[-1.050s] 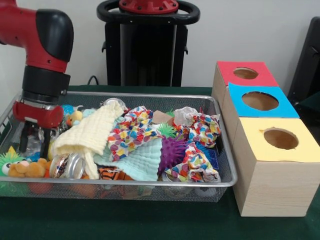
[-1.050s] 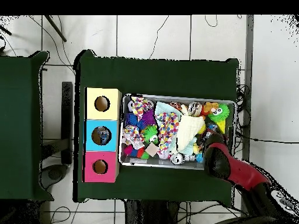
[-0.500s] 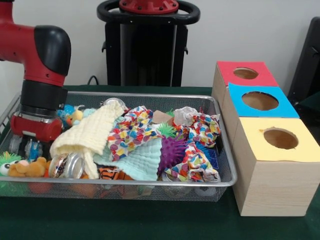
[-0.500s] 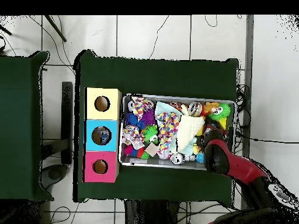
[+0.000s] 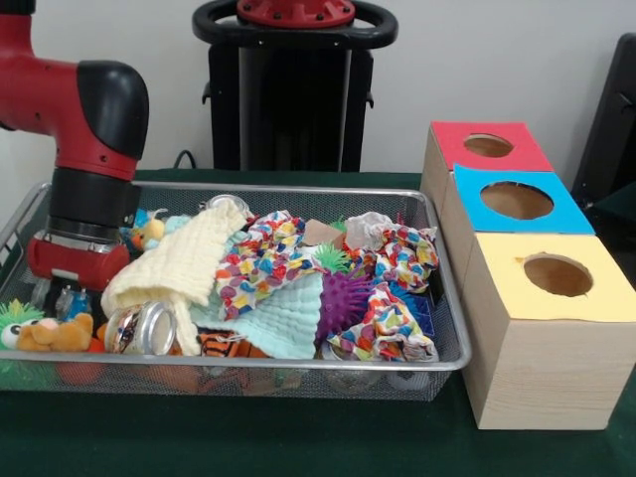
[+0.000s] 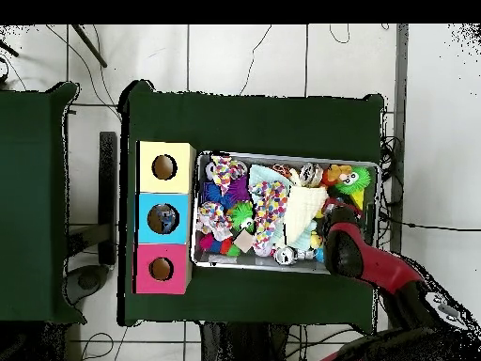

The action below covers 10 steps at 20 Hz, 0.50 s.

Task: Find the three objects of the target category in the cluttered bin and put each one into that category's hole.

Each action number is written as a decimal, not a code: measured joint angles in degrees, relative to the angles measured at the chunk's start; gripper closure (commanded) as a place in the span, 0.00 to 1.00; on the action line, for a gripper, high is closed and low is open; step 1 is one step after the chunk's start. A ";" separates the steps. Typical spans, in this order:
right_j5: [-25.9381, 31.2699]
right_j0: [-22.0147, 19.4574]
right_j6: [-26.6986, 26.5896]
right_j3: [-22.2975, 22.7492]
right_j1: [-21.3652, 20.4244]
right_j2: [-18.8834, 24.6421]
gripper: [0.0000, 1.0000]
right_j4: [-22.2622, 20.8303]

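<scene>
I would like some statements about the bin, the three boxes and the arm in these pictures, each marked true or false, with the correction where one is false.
1. The tool is low in the mesh bin, at the end with the orange plush toy. True.
2. The three boxes lie inside the bin. False: they stand on the table beside it.
3. In the front view, the yellow-topped box is the nearest of the three. True.
4. The purple spiky ball rests on the red-topped box. False: it lies in the bin among the cloths.
5. The pale yellow cloth lies beside a shiny metal can. True.
</scene>
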 measured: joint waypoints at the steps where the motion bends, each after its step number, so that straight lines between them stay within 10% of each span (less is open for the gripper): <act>1: 0.00 0.04 0.00 -0.01 0.00 -0.02 0.00 0.00; 10: 0.07 2.92 0.00 0.85 -1.22 -2.91 0.00 0.94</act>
